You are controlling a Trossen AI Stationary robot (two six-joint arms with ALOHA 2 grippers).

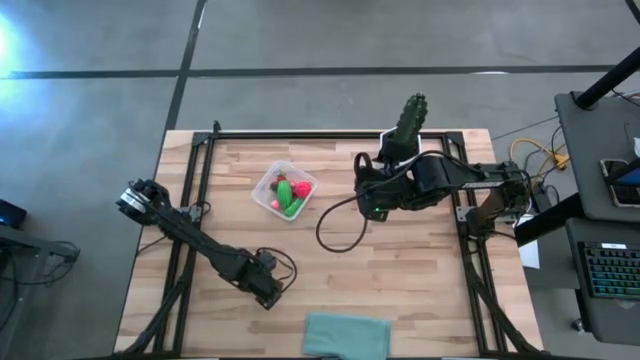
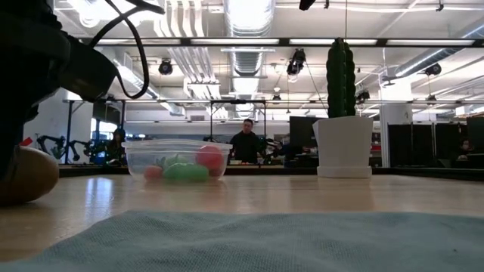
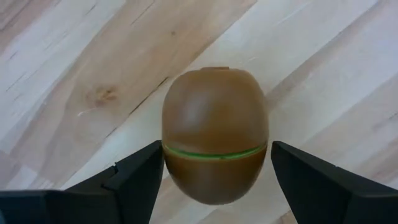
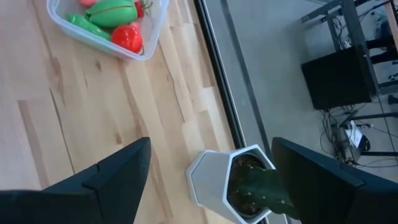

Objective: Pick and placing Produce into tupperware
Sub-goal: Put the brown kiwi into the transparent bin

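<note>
The brown kiwi (image 3: 214,140) lies on its side on the bare wood near the table's near edge, and also shows in the low view (image 2: 26,175). My left gripper (image 3: 217,149) (image 1: 268,292) is open and low over it, one finger on each side. The clear tupperware (image 1: 262,195) (image 2: 136,162) (image 4: 150,42) stands at mid-table holding green oblong pieces (image 4: 112,11) and red ones (image 4: 127,37). My right gripper (image 4: 211,146) (image 1: 370,205) is open, touches nothing and hangs right of the tupperware. My left gripper comes at the kiwi from above, its open fingers astride the kiwi's middle. One finger (image 3: 146,177) lies right against the kiwi's side, and I cannot tell whether it touches. The other finger (image 3: 298,174) stands a small gap off. The kiwi rests on the table.
A tall green cactus (image 1: 408,120) (image 2: 342,75) in a white hexagonal pot (image 4: 211,180) stands at the far edge behind my right gripper. A teal folded cloth (image 1: 345,335) (image 2: 265,242) lies at the near edge. Black frame rails run along the table's sides.
</note>
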